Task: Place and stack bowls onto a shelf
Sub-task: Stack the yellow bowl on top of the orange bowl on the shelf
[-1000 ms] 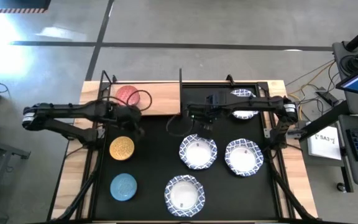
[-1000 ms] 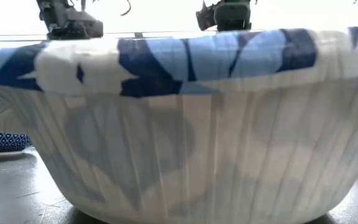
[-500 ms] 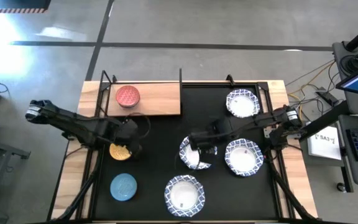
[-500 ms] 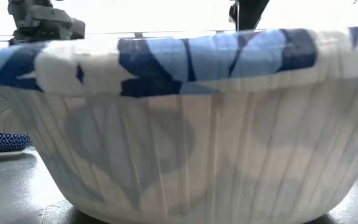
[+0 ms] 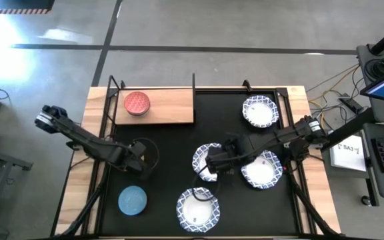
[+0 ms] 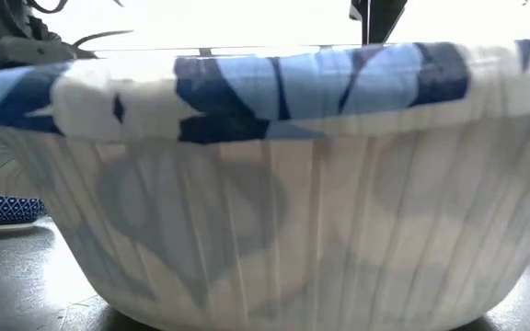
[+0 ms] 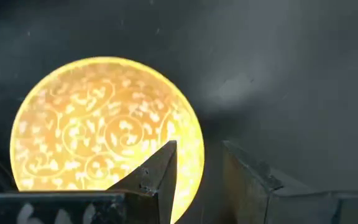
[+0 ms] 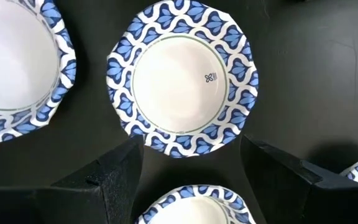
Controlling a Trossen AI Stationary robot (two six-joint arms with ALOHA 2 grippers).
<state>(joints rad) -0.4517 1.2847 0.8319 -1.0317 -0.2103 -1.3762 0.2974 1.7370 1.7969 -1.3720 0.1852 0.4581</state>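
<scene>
On the black mat (image 5: pixel 172 143) covering the desk, the left tool (image 7: pixel 197 171) hangs with fingers a little apart, holding nothing, over the small round yellow patterned bowl (image 7: pixel 104 124), which looks hard and slippery, so pinch its rim.

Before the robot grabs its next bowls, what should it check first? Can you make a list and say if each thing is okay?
1. Left pincer open over the yellow bowl: ok, one finger over the rim.
2. Right pincer open above a white bowl: ok.
3. Room left on the shelf: ok, only the red bowl is there.
4. Blue bowl clear of the left arm: ok.
5. Pincer heights above the bowls: cannot tell.
</scene>
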